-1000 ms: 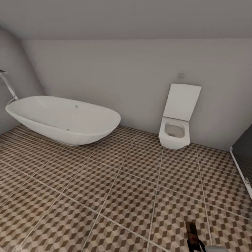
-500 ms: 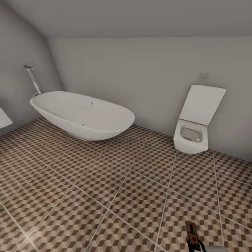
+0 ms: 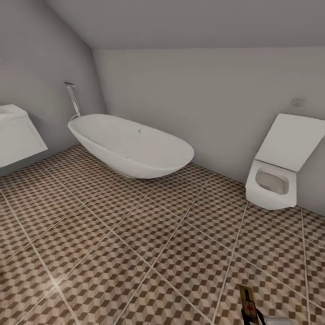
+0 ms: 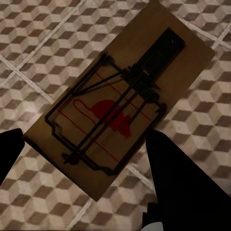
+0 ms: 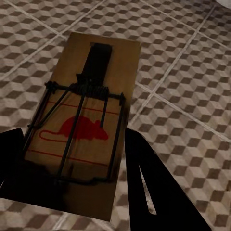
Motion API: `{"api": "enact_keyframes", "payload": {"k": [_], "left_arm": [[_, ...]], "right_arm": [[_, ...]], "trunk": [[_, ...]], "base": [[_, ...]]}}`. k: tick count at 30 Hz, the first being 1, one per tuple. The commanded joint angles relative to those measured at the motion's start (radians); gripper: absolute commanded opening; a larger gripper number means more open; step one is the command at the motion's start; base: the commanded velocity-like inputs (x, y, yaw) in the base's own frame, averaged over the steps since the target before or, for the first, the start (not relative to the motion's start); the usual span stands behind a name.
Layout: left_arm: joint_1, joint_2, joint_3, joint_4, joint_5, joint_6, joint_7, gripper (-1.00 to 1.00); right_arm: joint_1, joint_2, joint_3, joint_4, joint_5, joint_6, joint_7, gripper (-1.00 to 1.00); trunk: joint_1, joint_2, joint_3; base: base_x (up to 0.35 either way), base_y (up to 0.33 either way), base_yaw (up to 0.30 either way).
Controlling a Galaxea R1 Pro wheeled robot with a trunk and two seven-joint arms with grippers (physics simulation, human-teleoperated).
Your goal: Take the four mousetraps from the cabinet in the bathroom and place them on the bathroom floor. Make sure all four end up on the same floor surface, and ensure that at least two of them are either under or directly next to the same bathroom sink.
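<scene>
Here, open bathroom floor, bathtub, toilet.

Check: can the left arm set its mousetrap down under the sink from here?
Probably not. The sink sits far at the wall, across the bathroom floor. Nothing blocks the way, but the base likely must drive closer. The left gripper holds the mousetrap.

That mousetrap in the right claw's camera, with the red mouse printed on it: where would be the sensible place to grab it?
Probably by the long side edges of the wooden board, near its rear end, with the claw coming in from behind. The mousetrap is a thin flat plate whose top carries a wire frame and spring, so a top grip would hit metal. The right claw already straddles it that way, dark fingers at either edge.
</scene>
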Motion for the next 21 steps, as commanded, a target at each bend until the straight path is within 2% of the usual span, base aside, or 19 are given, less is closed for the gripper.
{"api": "enact_keyframes", "payload": {"k": [1,21], "left_arm": [[-0.001,0.000,0.003,0.001,0.000,-0.004,-0.002,-1.00],[-0.001,0.000,0.004,0.001,0.000,-0.003,-0.002,-1.00]], "right_arm": [[0.000,0.000,-0.001,0.000,-0.011,-0.003,0.010,-1.00],[0.000,0.000,-0.001,0.002,-0.011,-0.003,0.010,-1.00]], "trunk": [[0.000,0.000,-0.001],[0.000,0.000,-0.001]], "base": [[0.000,0.000,0.288],[0.006,0.000,0.288]]}}
